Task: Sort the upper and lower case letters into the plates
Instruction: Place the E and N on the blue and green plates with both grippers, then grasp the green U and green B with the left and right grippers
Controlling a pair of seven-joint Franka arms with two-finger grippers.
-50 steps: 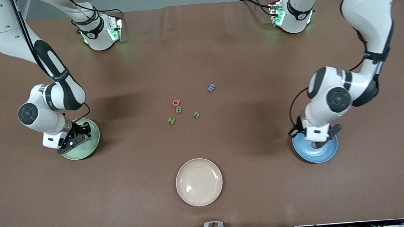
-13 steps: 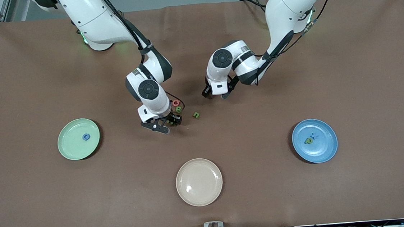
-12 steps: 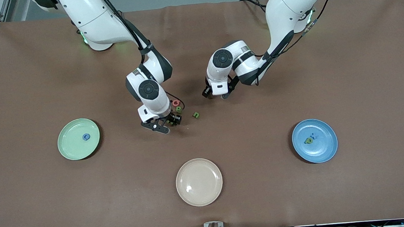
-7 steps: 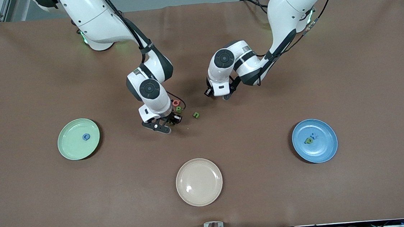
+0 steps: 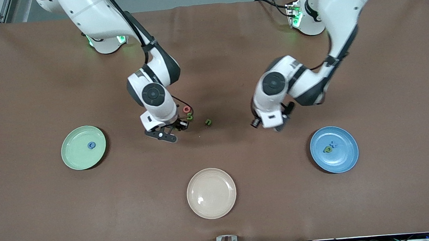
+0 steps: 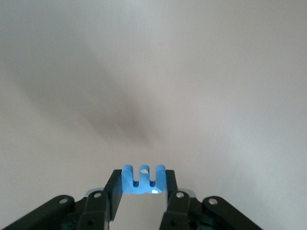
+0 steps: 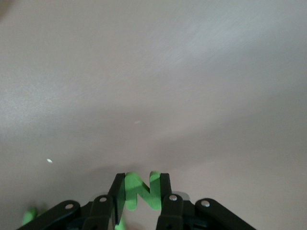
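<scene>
Brown table (image 5: 53, 210), front view: mint plate (image 5: 75, 156) toward right arm's end, blue plate (image 5: 345, 156) toward left arm's end, loose letters (image 5: 188, 113) mid-table. Left wrist view: my left jaws (image 6: 142, 191) clamp blue letter (image 6: 143, 179). Right wrist view: my right jaws (image 7: 140, 194) clamp green N (image 7: 140, 191).

Mint plate (image 5: 74, 158) holding blue letter (image 5: 91, 145), blue plate (image 5: 345, 156) holding two letters (image 5: 330, 147)
</scene>
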